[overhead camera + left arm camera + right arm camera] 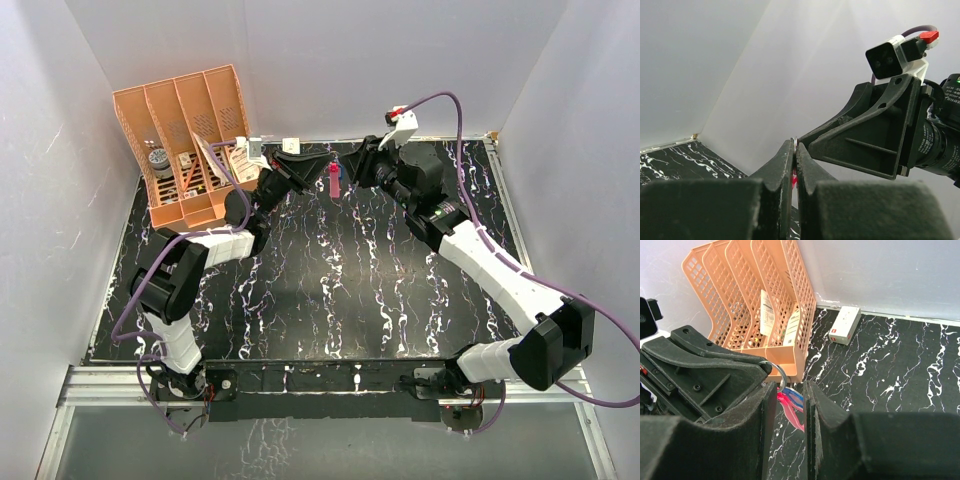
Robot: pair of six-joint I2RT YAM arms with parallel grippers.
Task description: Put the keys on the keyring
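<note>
Red-pink keyring (333,180) pinched in left gripper (793,144) — hold that rigid while right gripper (790,386), jaws narrow near blue key (796,398), grip unclear, feeds it on slowly.

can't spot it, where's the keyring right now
Top view, far centre: the keyring hangs from the shut left gripper, the right gripper just right of it.

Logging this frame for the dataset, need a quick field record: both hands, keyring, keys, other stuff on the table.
left hand: shut on the keyring
right hand: facing it, fingers either side of the blue key; grip unclear
keyring: red strap hangs between the hands
silver key: not made out
other: orange file rack and white box at the back
</note>
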